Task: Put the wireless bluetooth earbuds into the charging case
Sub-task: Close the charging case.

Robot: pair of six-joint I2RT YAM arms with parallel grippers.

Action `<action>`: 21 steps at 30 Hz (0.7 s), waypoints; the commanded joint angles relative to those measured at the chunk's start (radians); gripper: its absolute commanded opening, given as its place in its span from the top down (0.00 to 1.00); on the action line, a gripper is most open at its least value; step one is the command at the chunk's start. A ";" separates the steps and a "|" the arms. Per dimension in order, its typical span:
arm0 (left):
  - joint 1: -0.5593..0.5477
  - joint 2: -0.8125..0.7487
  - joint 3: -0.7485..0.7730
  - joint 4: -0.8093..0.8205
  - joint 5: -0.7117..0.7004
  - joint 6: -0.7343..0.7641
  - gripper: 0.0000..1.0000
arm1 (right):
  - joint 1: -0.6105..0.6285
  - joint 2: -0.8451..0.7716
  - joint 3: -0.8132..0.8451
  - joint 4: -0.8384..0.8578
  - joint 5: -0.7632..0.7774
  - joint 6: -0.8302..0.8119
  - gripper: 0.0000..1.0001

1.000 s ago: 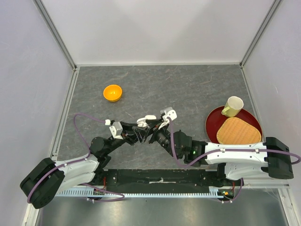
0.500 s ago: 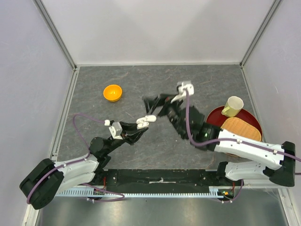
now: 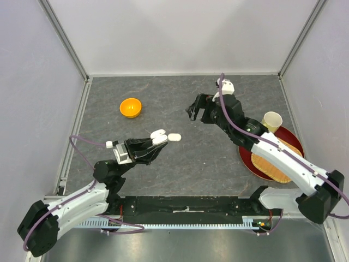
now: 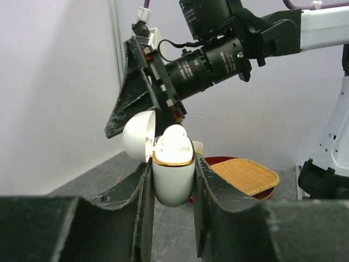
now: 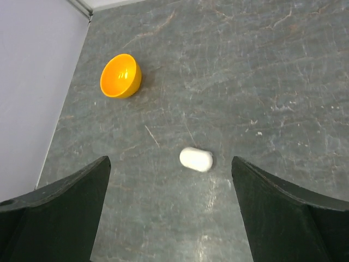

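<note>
My left gripper (image 3: 158, 139) (image 4: 172, 164) is shut on a white charging case (image 4: 173, 180) with a gold rim, held upright above the table. Its lid (image 4: 136, 134) hangs open to the left. A glossy white earbud (image 4: 175, 136) sits in the opening. My right gripper (image 3: 199, 109) (image 5: 169, 164) is open and empty, raised over the far middle of the table. Through its fingers I look down on a second, closed white case (image 5: 196, 159) (image 3: 174, 137) lying on the table just right of my left gripper.
An orange bowl (image 3: 131, 107) (image 5: 121, 75) stands at the far left. At the right, a red tray (image 3: 246, 143) holds a woven mat (image 3: 278, 158) and a cream cup (image 3: 271, 121). Grey walls enclose the table.
My right gripper pulled away from the held case, moved toward the far right and opened wide. My left gripper shifted slightly left, still holding the case.
</note>
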 commanded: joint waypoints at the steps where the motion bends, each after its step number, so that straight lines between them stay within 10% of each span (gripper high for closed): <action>1: 0.002 -0.071 0.035 -0.080 0.065 0.012 0.98 | -0.042 -0.127 -0.036 -0.006 -0.130 0.023 0.02; 21: 0.002 -0.265 0.030 -0.341 0.096 0.058 0.98 | -0.086 -0.017 -0.043 0.140 -0.489 0.062 0.02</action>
